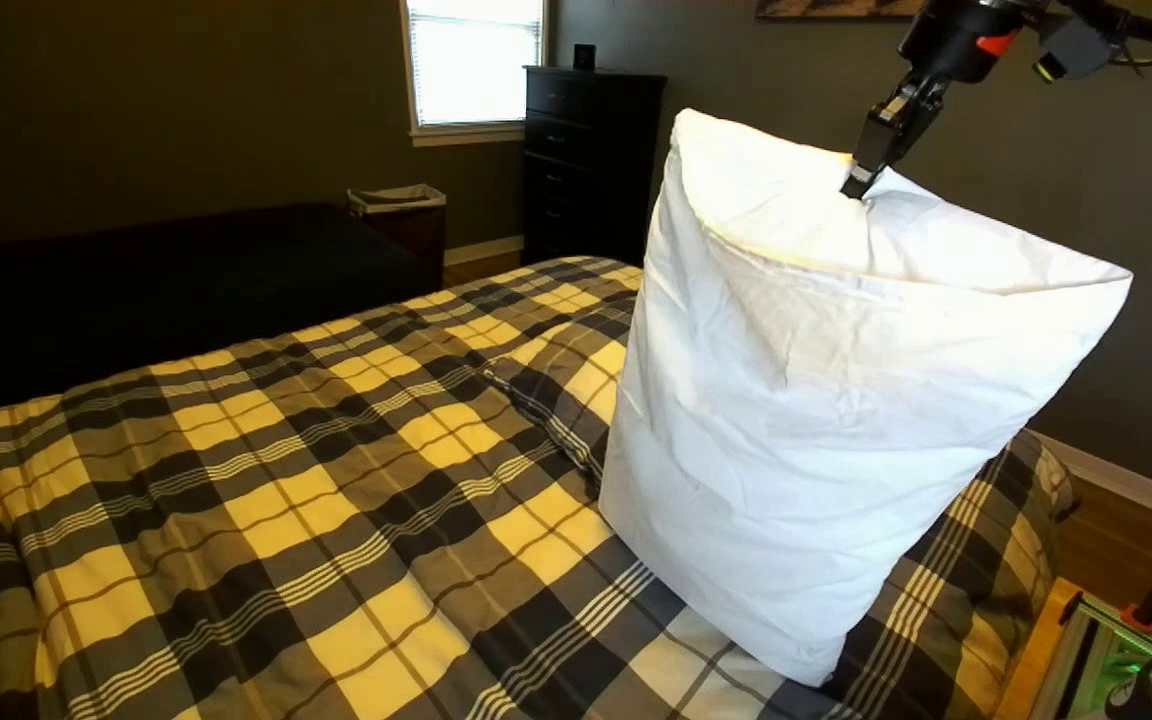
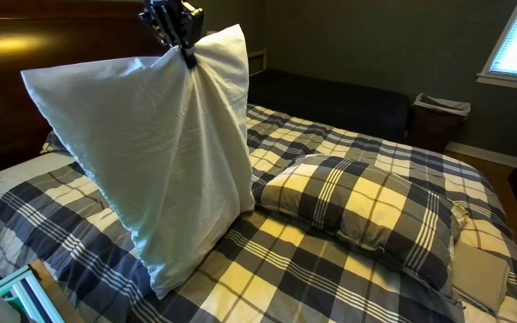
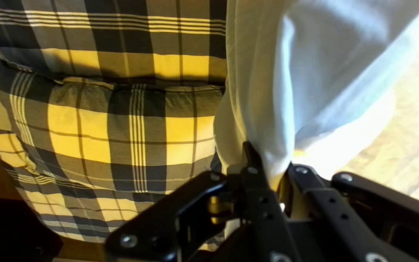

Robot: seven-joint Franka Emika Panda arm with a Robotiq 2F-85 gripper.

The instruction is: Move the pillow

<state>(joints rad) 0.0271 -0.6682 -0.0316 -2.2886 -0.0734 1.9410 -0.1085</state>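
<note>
The white pillow (image 1: 806,430) hangs upright and slightly tilted over the bed in both exterior views (image 2: 151,148). My gripper (image 1: 857,182) is above it, shut on its upper edge near the middle, and the cloth bunches at the fingers (image 2: 189,56). In the wrist view, a fold of the white pillow (image 3: 260,72) runs between the fingertips of my gripper (image 3: 270,160). The pillow's lower corner is at or just above the plaid bedding (image 1: 316,520); I cannot tell if it touches.
A plaid-covered pillow (image 2: 361,202) lies on the bed beside the white one. A wooden headboard (image 2: 61,27) stands behind. A metal frame with a wooden board (image 2: 45,291) adjoins the bed edge. A dark dresser (image 1: 591,160) and a lined bin (image 1: 401,205) stand farther off.
</note>
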